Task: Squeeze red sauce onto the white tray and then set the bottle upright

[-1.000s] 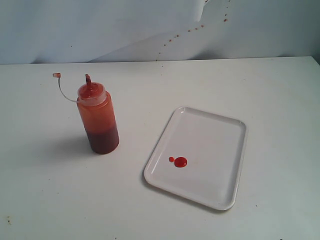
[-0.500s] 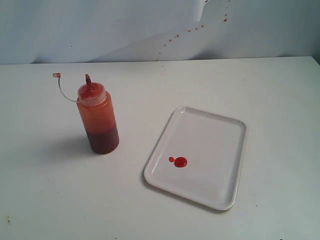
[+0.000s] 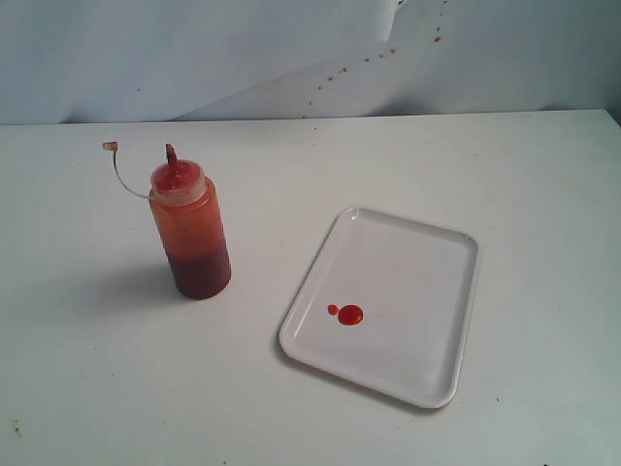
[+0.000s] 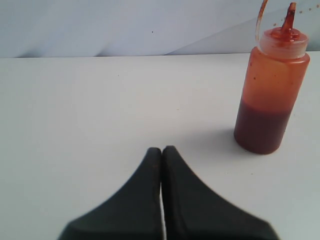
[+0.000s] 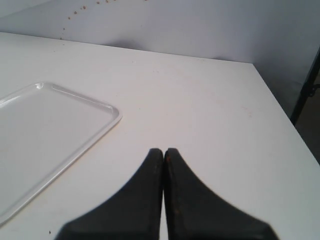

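The bottle (image 3: 190, 229) stands upright on the left of the table, red-orange with darker red sauce in its lower part, its small cap (image 3: 111, 147) hanging out on a thin tether. It also shows in the left wrist view, the bottle (image 4: 270, 90) standing apart from my left gripper (image 4: 162, 149), which is shut on nothing. The white tray (image 3: 419, 263) lies to the right, with two small blobs of red sauce (image 3: 347, 314) near its left side. My right gripper (image 5: 163, 150) is shut and empty, beside a corner of the tray (image 5: 100, 107). Neither arm appears in the exterior view.
The white table runs to a pale back wall (image 3: 291, 58) speckled with small red spatters. In the right wrist view the table's edge (image 5: 280, 105) drops off, with a dark post (image 5: 309, 82) beyond it.
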Robot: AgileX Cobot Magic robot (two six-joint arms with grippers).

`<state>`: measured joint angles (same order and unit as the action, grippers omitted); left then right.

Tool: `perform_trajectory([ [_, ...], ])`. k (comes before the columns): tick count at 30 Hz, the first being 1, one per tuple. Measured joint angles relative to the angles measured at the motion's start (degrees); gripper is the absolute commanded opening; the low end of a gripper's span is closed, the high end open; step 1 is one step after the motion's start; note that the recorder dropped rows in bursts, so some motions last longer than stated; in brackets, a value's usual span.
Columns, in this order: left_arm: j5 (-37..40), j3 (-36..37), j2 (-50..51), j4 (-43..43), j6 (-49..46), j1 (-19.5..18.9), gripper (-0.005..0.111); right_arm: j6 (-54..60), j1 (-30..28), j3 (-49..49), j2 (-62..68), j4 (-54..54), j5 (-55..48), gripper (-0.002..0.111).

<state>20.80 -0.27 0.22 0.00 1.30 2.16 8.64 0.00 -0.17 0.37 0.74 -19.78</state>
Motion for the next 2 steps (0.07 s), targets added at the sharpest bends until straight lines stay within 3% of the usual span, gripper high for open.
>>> perform_trajectory([
  [2, 0.00, 0.00, 0.00, 0.00, 0.00, 0.00, 0.000, 0.00, 0.00, 0.00, 0.00, 0.00, 0.00, 0.000],
])
